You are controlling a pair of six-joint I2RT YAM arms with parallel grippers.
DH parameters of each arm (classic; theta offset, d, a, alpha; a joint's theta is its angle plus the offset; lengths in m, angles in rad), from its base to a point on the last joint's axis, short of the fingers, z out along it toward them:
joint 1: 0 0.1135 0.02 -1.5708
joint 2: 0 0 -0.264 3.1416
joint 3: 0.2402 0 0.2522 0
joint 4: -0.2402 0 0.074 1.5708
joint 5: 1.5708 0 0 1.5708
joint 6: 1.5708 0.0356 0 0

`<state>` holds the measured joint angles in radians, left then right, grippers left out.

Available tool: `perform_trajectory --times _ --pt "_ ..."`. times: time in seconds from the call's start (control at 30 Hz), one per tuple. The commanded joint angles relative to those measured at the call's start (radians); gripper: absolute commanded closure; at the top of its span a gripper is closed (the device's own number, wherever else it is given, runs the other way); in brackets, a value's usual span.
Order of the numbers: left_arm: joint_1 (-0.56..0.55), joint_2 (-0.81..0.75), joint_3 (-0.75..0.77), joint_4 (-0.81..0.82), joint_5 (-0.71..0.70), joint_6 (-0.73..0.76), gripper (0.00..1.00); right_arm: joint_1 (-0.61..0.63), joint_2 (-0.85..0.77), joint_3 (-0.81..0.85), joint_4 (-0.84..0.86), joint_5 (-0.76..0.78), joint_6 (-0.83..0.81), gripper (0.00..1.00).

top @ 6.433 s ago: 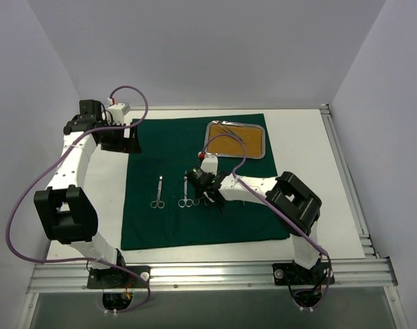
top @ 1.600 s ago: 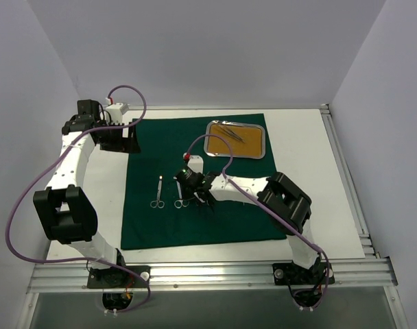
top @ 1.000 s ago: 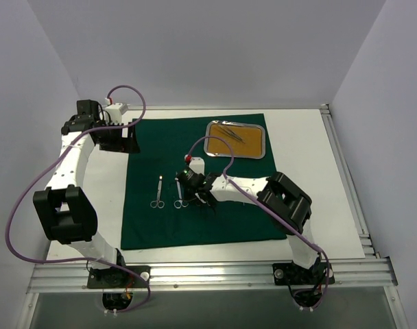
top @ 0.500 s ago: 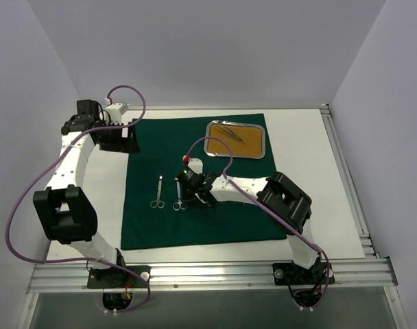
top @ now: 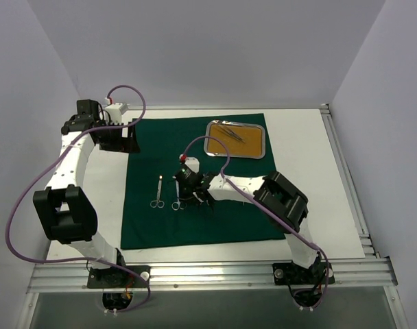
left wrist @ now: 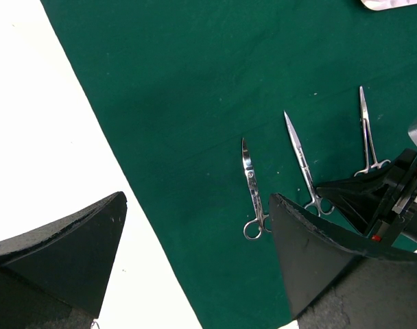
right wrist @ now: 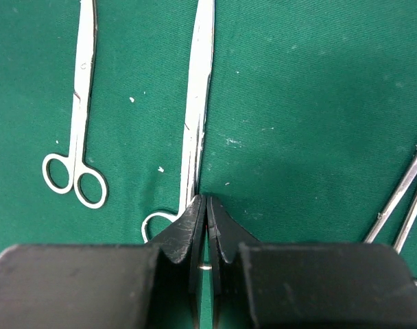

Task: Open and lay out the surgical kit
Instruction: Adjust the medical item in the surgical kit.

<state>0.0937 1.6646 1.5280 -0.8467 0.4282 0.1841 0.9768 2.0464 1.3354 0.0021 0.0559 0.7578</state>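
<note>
1. The green cloth (top: pixel 195 137) is spread flat on the surface (top: pixel 298 151). Three shiny tools lie on it in a row.
2. The middle scissors (right wrist: pixel 200 82) point to 12 o'clock, with their finger rings at 6 o'clock.
3. The right gripper (right wrist: pixel 206 205) is pinched tight on those rings. The blades stick out straight ahead of it, toward 12.
4. The other scissors (right wrist: pixel 80 103) lie at 9 o'clock, lined up the same way and not touching. The forceps (right wrist: pixel 400 199) lie off at about 3 o'clock.
5. The tray (top: pixel 249 149) sits at 1 o'clock from the right gripper. Some thin tools (top: pixel 230 131) are in it, I think two.
6. The left gripper (left wrist: pixel 198 199) hangs wide open and holds nothing. It is far off by the cloth's 10 o'clock corner.
7. I think the right arm is much the nearer one. It just needs to let go here, then reach for the tray.
</note>
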Motion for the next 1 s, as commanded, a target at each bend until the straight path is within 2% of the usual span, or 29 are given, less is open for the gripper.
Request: perform_trajectory --times 0.0,0.4,0.53,0.67,0.8,0.97 --pt "0.008 -0.032 0.004 0.005 0.021 -0.005 0.06 0.000 0.023 0.024 -0.013 -0.002 0.000 1.00" --pt "0.008 -0.031 0.004 0.008 0.021 -0.005 0.06 -0.015 0.028 0.036 0.015 -0.013 0.023 1.00" --pt "0.008 -0.032 0.003 0.008 0.020 -0.002 0.06 -0.015 -0.021 0.028 0.001 0.048 0.011 1.00" --pt "0.008 -0.031 0.003 0.009 0.021 -0.002 0.06 -0.018 -0.080 0.068 -0.120 0.171 -0.038 1.00" --pt "0.008 -0.031 0.001 0.009 0.024 -0.002 0.06 -0.068 -0.138 0.045 -0.168 0.196 -0.057 0.84" --pt "0.008 -0.029 0.003 0.009 0.026 -0.002 0.06 -0.130 -0.155 -0.028 -0.181 0.206 -0.060 0.78"
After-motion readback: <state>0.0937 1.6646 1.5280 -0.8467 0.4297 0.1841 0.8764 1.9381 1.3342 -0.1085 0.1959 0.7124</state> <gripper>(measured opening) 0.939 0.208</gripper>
